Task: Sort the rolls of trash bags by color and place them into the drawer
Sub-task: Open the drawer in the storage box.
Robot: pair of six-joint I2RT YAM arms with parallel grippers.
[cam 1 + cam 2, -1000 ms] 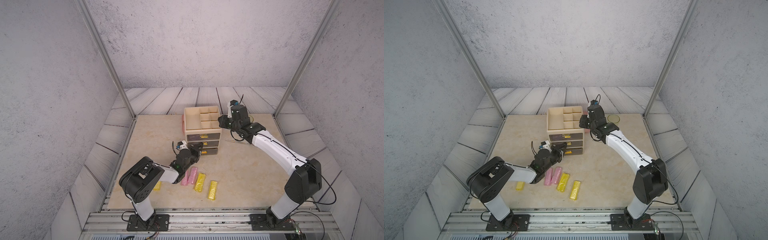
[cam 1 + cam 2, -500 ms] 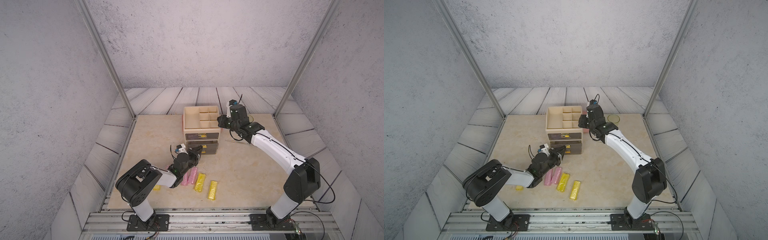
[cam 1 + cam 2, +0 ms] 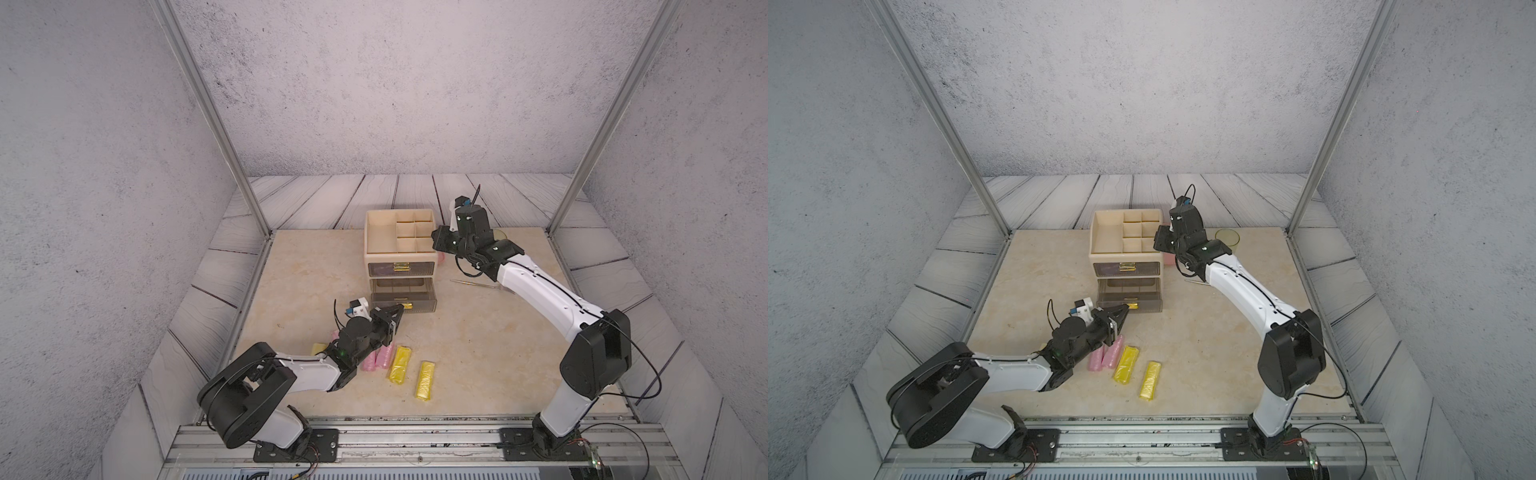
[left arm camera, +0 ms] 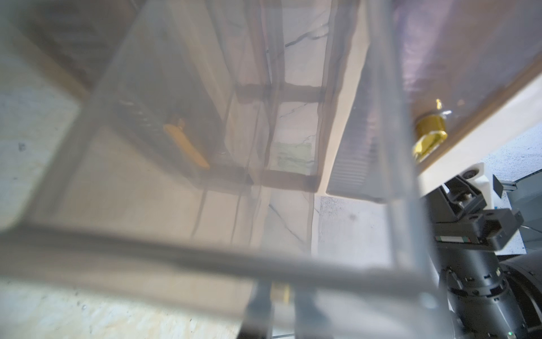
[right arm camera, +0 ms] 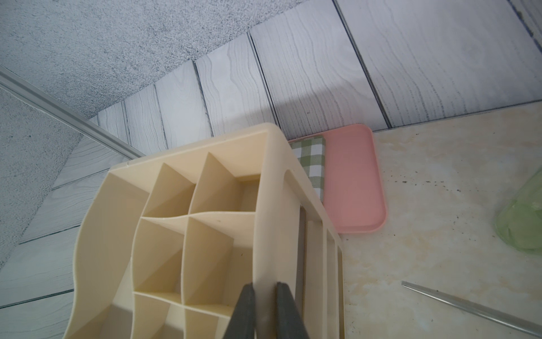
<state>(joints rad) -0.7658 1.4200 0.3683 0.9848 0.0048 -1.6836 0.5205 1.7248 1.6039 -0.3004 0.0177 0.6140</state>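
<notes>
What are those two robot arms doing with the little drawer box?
They are getting a drawer ready for the bag rolls. The left gripper pinches the gold handle of the lower drawer, which stands pulled out. The right gripper clamps the side wall of the cream organizer, probably to steady it. Yellow rolls and pink rolls lie on the table, not yet put away.

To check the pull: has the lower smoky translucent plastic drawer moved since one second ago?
Yes. The lower drawer has slid out of the cream plastic organiser, which shifted only a little, toward the robot.
</notes>
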